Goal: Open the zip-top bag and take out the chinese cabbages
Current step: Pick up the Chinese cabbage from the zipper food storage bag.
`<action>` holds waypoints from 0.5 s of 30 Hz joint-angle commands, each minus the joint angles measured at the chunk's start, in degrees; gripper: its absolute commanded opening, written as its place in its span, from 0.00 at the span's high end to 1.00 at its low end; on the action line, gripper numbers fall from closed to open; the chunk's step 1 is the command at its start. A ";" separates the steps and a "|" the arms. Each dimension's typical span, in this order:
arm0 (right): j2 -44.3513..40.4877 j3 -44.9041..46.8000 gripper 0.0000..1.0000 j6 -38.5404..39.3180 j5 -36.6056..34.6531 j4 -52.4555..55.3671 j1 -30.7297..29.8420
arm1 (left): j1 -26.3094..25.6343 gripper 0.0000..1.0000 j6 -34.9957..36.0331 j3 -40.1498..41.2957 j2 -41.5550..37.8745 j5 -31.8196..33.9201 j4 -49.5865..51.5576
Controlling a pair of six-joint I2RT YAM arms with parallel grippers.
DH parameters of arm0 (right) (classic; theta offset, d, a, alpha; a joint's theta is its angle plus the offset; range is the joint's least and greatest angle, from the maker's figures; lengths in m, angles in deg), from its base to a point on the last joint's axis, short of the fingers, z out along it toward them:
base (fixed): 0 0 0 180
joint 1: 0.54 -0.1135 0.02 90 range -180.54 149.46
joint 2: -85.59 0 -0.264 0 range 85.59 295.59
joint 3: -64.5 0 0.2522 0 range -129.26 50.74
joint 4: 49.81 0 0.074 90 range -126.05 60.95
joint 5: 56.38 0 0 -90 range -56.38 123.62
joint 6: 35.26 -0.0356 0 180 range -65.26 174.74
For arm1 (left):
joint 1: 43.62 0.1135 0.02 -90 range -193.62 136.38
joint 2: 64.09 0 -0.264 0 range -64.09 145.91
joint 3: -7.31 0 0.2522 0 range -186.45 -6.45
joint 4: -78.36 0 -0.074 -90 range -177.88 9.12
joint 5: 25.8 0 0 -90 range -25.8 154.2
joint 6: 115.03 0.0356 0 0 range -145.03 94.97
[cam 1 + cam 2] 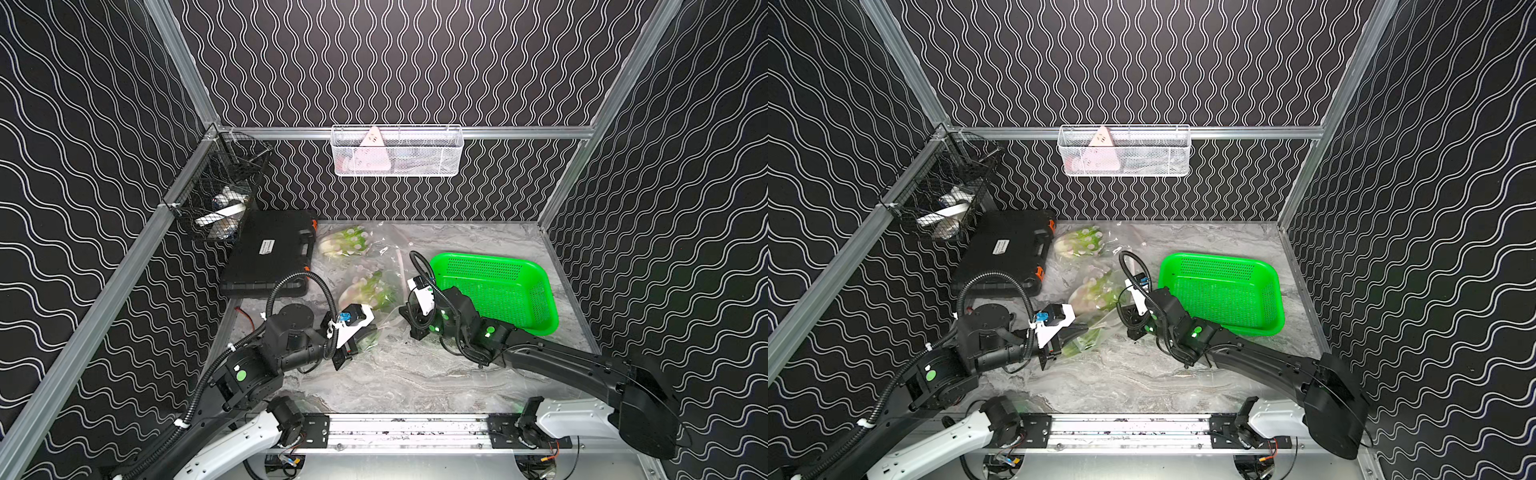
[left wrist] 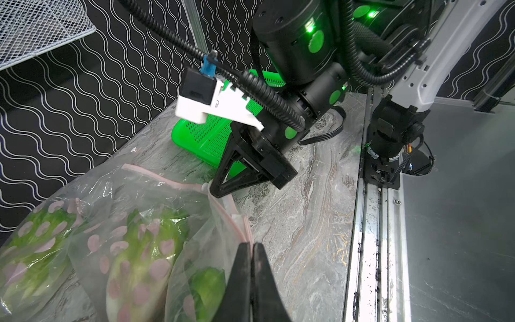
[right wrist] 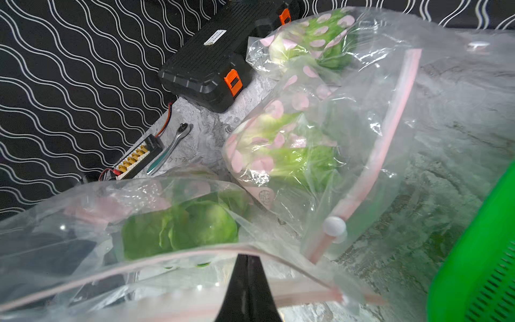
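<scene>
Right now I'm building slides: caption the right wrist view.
Right gripper shut on the zip-top bag rim; chinese cabbage inside, green basket alongside.

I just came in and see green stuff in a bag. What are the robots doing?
Two robot arms hold a clear zip-top bag by its mouth. The left gripper and the right gripper each have jaws shut on its pink zip edge. One chinese cabbage is inside it, not taken out yet.

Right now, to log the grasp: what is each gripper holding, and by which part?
The left gripper and the right gripper each pinch the zip-top bag by its pink zip strip, at the mouth.
</scene>
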State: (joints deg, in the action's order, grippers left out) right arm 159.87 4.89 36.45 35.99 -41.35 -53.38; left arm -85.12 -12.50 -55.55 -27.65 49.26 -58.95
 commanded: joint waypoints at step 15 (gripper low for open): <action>6.36 5.88 0.79 -1.98 22.21 -17.25 -1.92 | 0.01 1.00 -6.03 4.27 0.30 0.58 -7.93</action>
State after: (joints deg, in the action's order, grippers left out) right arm 165.95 10.57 33.83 55.84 -55.34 -55.17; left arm -85.16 -17.76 -51.26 -27.12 49.48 -63.87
